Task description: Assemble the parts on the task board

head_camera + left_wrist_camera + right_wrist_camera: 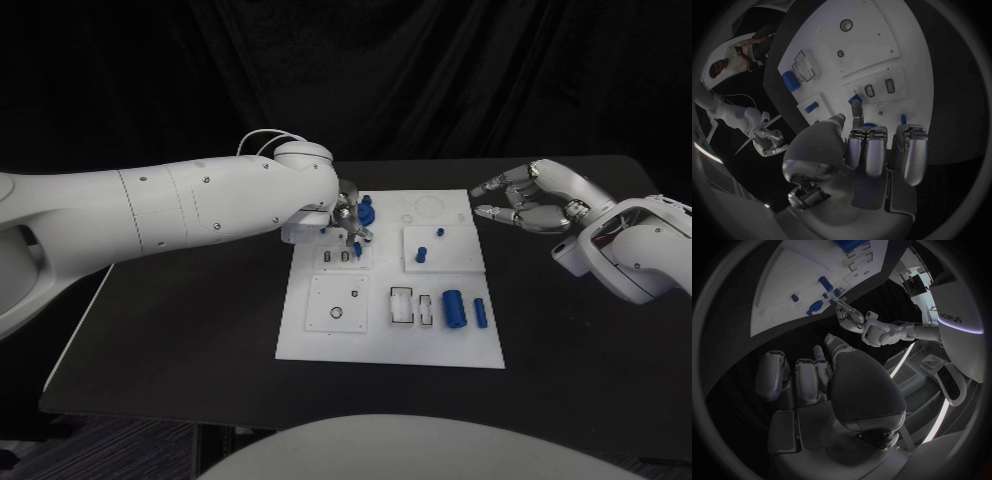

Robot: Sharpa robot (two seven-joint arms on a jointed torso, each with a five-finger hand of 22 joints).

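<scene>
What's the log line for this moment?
left hand: over task board, at blue parts | right hand: holds nothing, off board edge

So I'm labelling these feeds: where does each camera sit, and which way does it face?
Head view: on the robot's head, looking down at the white board; both arms show.
Left wrist view: behind the left hand, facing the board.
Right wrist view: behind the right hand, facing the board.
All three share the board.
</scene>
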